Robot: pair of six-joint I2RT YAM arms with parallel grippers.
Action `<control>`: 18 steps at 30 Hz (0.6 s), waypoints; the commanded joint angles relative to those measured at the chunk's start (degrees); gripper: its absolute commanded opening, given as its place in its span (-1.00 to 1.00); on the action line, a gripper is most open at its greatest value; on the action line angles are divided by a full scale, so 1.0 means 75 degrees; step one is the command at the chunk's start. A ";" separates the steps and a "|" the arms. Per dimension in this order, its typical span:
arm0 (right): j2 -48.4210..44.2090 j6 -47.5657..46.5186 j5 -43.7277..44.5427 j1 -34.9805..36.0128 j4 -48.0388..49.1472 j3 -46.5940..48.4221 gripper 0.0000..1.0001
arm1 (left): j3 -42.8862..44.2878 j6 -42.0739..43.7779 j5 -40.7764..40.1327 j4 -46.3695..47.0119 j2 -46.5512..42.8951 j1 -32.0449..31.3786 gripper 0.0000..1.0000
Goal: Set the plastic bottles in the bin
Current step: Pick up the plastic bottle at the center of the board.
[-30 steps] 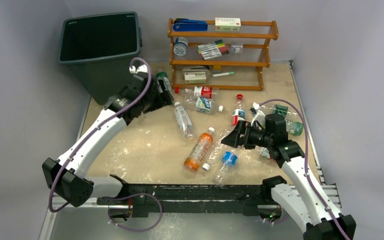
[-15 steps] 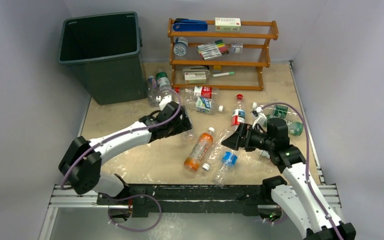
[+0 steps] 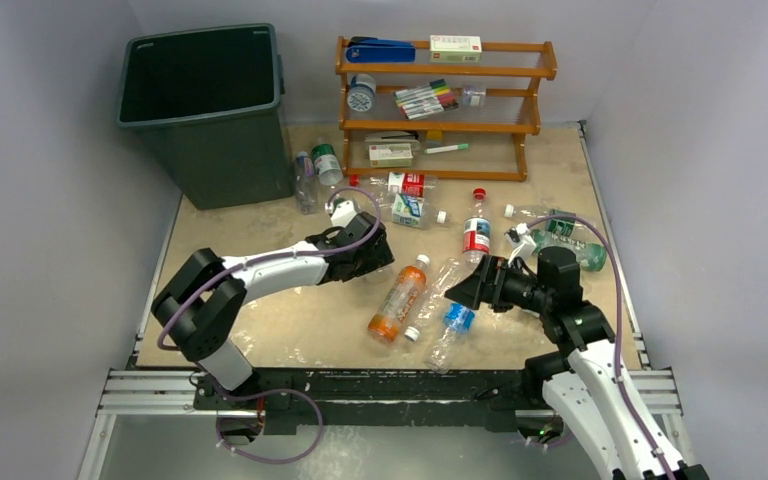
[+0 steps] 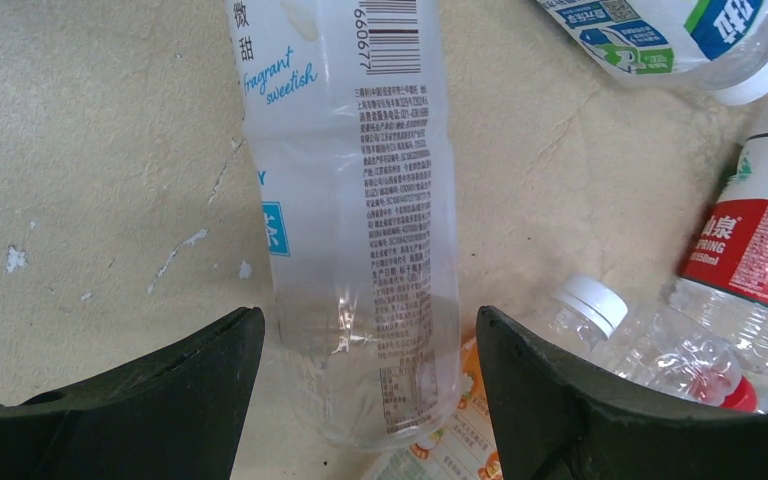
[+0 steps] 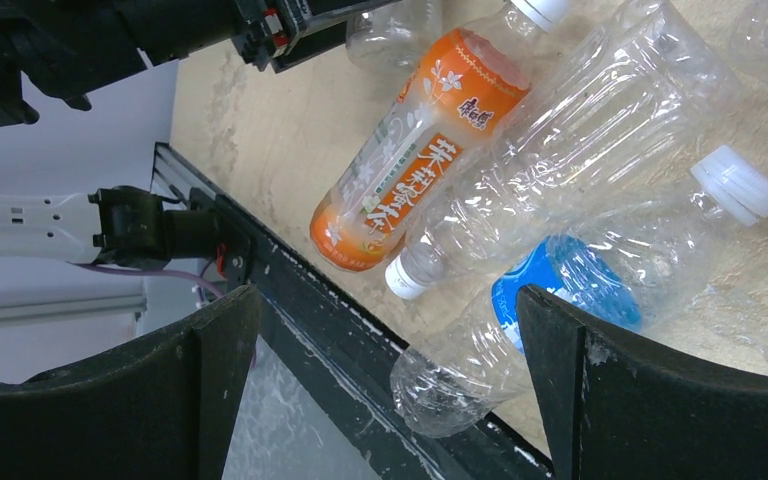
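Observation:
The dark green-grey bin (image 3: 200,100) stands at the far left corner. Several plastic bottles lie on the table. My left gripper (image 3: 372,262) is open and low over a clear white-labelled bottle (image 4: 360,250); in the left wrist view the bottle's base lies between the fingers (image 4: 160,400), which do not touch it. My right gripper (image 3: 462,290) is open and empty, hovering by an orange bottle (image 3: 398,300), a clear crushed bottle (image 5: 570,130) and a blue-labelled bottle (image 5: 560,300).
An orange wooden rack (image 3: 445,100) with pens and boxes stands at the back. Two bottles (image 3: 315,170) stand beside the bin. Red-labelled bottles (image 3: 407,183) and green ones (image 3: 565,225) lie mid-table and right. A black rail (image 3: 390,385) edges the front.
My left arm swung away from beside the bin, down and right, to straddle the white-labelled bottle. My right gripper shifted slightly toward the front.

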 commanded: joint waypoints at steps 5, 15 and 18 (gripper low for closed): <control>0.0117 0.0073 -0.0137 0.0049 0.0150 -0.0008 1.00 | 0.0213 -0.0132 -0.0339 0.0446 0.0411 -0.0037 0.52; 0.0154 0.0079 -0.0160 0.0048 0.0248 -0.0121 1.00 | 0.0030 -0.0120 -0.0383 0.0524 0.0412 -0.0036 0.20; 0.0157 0.0085 -0.0188 0.0046 0.0274 -0.0152 1.00 | 0.0100 0.0066 -0.0375 0.0329 0.0279 -0.0036 0.19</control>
